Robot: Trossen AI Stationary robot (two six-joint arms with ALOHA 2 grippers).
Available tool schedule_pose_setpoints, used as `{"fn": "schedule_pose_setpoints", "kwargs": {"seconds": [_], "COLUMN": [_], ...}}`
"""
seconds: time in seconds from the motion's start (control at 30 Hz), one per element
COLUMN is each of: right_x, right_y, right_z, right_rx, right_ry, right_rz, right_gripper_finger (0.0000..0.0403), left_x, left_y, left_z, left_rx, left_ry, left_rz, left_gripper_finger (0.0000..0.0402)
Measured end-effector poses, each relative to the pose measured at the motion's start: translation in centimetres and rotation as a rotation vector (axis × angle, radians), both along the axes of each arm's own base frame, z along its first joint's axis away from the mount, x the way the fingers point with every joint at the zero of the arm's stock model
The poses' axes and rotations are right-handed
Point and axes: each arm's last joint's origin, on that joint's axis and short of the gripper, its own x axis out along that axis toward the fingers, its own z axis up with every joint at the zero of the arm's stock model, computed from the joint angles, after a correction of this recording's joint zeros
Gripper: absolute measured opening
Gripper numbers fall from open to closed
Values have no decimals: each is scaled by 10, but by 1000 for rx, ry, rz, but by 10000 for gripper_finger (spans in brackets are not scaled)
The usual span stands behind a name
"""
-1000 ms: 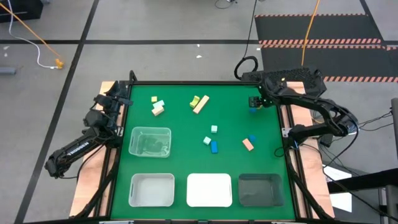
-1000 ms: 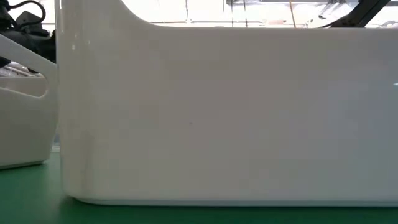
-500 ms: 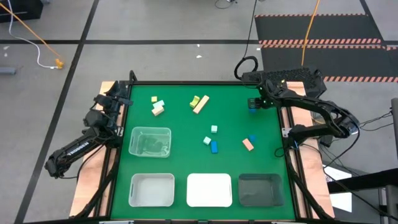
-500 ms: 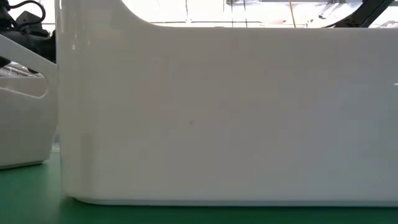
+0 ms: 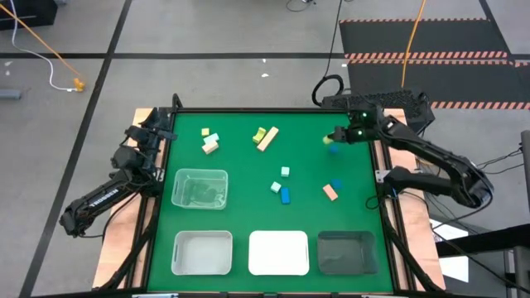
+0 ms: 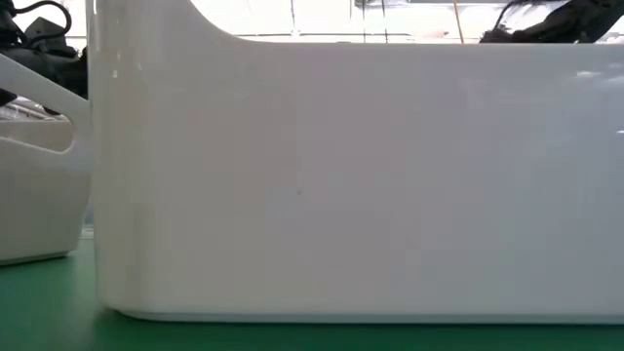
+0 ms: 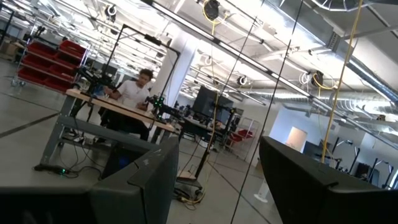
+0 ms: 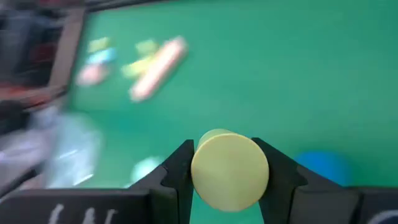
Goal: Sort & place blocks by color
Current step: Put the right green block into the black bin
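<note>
Right hand grips a yellow-green piece above the table's far right corner.

On the green table (image 5: 240, 217), the right hand (image 8: 229, 163) is closed on a round yellow-green block (image 8: 229, 172); a blue block (image 8: 323, 167) lies just beside it, the remaining blocks (image 5: 283, 184) well away. The left hand (image 7: 214, 174), spread wide, idles off the opposite edge.

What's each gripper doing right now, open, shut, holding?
Left gripper: open, empty, parked off the table's left edge.
Right gripper: shut on a yellow-green block, over the table's far right.
</note>
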Motion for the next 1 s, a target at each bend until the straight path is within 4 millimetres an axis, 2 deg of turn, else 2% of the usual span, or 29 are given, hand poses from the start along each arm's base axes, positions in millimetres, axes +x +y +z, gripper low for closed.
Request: {"fn": "schedule_pose_setpoints", "kwargs": {"seconds": [0.17,0.3,0.6,0.77,1.0], "right_x": [8,21,47,51,52], "right_y": [25,49,112,151,196], "right_z": [13,17,11,6,-9], "right_rx": [228,407,612,655,720], "right_ry": [-192,-219,-68,29,219], "right_rz": [172,303,580,799,971], "right_gripper_finger": [111,111,111,111,111], "left_x": [0,0,0,0,0], "left_y": [0,0,0,0,0], "left_z": [0,0,0,0,0], "left_rx": [0,0,0,0,0], "left_ry": [0,0,0,0,0], "left_rz": [0,0,0,0,0], "left_gripper_finger": [225,225,225,225,225]}}
